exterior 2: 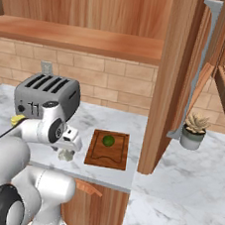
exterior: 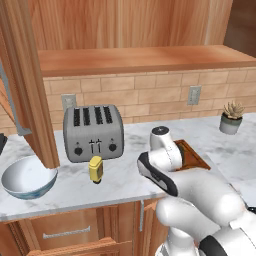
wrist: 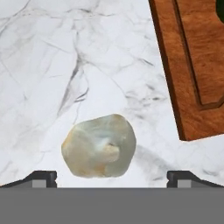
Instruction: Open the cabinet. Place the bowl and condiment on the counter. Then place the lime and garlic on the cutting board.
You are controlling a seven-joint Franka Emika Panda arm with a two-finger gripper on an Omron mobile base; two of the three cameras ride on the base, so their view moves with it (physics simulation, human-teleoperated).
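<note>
The whitish, lumpy garlic (wrist: 99, 145) lies on the marble counter (wrist: 52, 65), just left of the cutting board (wrist: 192, 65). My gripper (wrist: 112, 178) hangs open over it, one fingertip on each side and neither touching. From the right base view the gripper (exterior 2: 68, 148) points down at the garlic (exterior 2: 67, 155), and the lime (exterior 2: 108, 140) rests on the cutting board (exterior 2: 107, 154). The bowl (exterior: 29, 177) and the yellow condiment (exterior: 96, 169) stand on the counter (exterior: 125, 185). The cabinet door (exterior: 30, 90) is swung open.
A silver toaster (exterior: 93, 132) stands behind the condiment against the brick wall. A small potted plant (exterior: 231, 117) sits at the back right. The other open cabinet door (exterior 2: 175, 82) hangs over the counter just right of the cutting board.
</note>
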